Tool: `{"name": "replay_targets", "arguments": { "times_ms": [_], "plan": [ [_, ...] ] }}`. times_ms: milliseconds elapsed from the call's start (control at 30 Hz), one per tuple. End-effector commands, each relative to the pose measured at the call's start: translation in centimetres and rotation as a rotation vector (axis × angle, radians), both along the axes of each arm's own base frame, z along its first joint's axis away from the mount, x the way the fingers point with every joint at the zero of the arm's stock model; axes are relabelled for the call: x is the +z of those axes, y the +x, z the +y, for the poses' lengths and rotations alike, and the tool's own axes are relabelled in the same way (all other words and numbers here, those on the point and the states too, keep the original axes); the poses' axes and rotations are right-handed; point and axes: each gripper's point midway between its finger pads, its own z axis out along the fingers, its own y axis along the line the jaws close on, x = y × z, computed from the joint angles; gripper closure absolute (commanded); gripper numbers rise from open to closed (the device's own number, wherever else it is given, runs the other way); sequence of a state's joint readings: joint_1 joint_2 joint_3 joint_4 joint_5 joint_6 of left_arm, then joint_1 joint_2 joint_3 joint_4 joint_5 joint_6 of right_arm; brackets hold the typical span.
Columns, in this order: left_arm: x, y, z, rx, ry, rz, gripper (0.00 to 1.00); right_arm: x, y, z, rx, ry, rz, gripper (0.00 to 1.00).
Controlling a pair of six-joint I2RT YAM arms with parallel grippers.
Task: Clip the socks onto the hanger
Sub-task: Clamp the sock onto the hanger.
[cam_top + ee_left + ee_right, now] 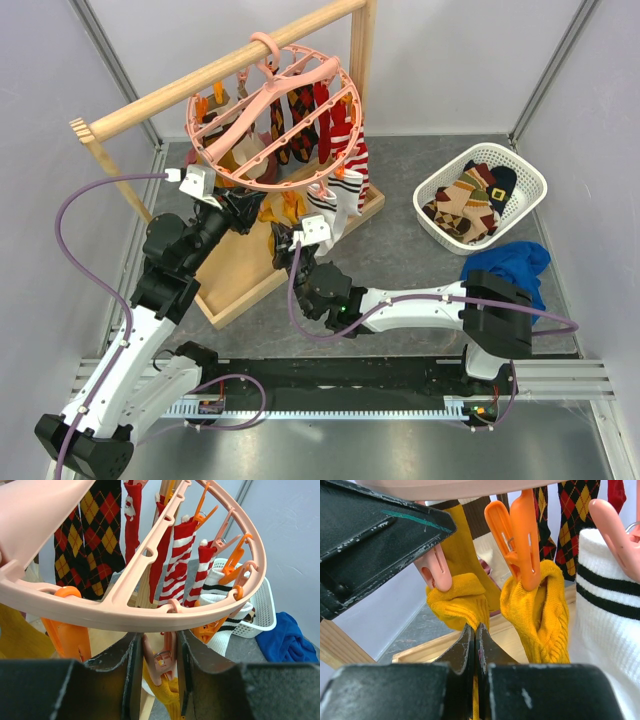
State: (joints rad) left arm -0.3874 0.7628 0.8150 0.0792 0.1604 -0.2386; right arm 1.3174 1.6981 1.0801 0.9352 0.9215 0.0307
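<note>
My left gripper (159,647) is squeezing a pink clip (156,666) at the near rim of the hanger (150,616); my right gripper (475,632) is pinching the mustard sock (456,605) below.

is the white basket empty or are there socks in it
Not empty. The white basket holds a pile of patterned socks, plain in the top view.

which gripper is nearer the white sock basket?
Right. The right gripper, pinching a mustard sock under the hanger, is left of the basket. The left gripper, on a pink clip, is farther left.
</note>
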Motion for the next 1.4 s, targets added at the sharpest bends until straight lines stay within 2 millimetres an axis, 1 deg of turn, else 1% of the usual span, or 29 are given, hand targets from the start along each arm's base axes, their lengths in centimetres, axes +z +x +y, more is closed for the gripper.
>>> {"name": "replay_targets", "arguments": {
  "times_ms": [0,200,400,600,867,1100,1233,1333,1367],
  "plan": [
    [-2.2,-0.1,-0.3,-0.018,-0.001,0.079,0.98,2.6,0.3,0.5,0.013,0.101,-0.021,1.00],
    [-2.1,-0.1,-0.3,-0.017,-0.002,0.077,0.98,2.9,0.4,0.2,0.009,0.115,-0.024,1.00],
    [-2.1,-0.1,-0.2,-0.014,-0.003,0.078,0.98,3.4,0.3,-0.8,0.009,0.156,-0.021,1.00],
    [-2.2,0.0,-0.1,-0.006,-0.006,0.081,0.98,3.6,0.0,-1.2,0.027,0.182,-0.016,1.00],
    [-2.2,0.1,0.0,0.002,-0.008,0.086,0.98,3.2,-0.8,-0.6,0.095,0.209,0.015,1.00],
    [-2.2,0.0,-0.2,-0.007,-0.009,0.085,0.98,3.2,-0.8,0.3,0.112,0.210,0.014,1.00],
    [-2.2,0.0,-0.2,-0.008,-0.009,0.085,0.98,3.2,-0.7,0.3,0.104,0.205,0.011,1.00],
    [-2.2,-0.1,-0.2,-0.010,-0.010,0.086,0.87,3.4,-0.6,0.2,0.098,0.205,0.007,1.00],
    [-2.2,-0.1,-0.2,-0.012,-0.011,0.084,0.76,3.5,-0.6,0.1,0.097,0.208,0.006,1.00]
  ]
}}
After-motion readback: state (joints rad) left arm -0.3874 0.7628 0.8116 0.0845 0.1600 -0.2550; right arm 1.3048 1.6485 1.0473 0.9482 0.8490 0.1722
